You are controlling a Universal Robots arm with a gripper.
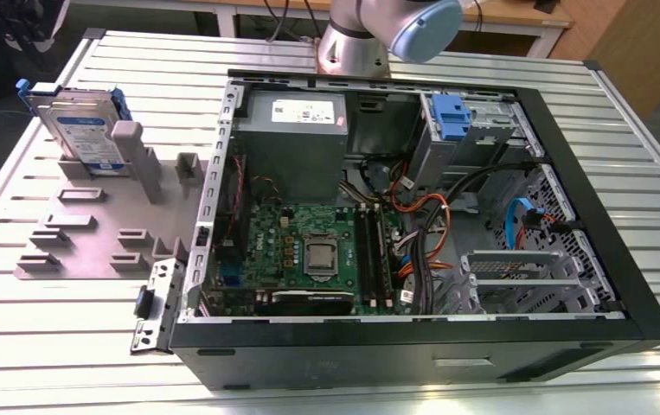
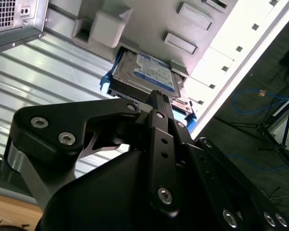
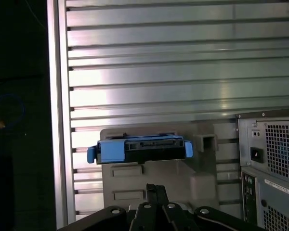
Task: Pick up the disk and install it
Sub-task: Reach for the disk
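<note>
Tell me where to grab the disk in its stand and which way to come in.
Grip the disk across its two flat faces near the free top edge, probably coming straight down from above. It stands on edge in the grey stand, whose slot and posts hold its lower part, leaving the upper part open.

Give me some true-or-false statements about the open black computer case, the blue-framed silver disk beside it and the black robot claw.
1. The silver-grey rectangular disk in its blue plastic bracket stands on edge in the grey slotted holder plate. True.
2. The black gripper has the disk in its grasp. False: in both wrist views it is apart from the disk, which sits in the holder.
3. The black metal computer case lies with its side open, showing the green circuit board. True.
4. The disk is installed inside the case. False: it is outside, to the exterior view's left of the case.
</note>
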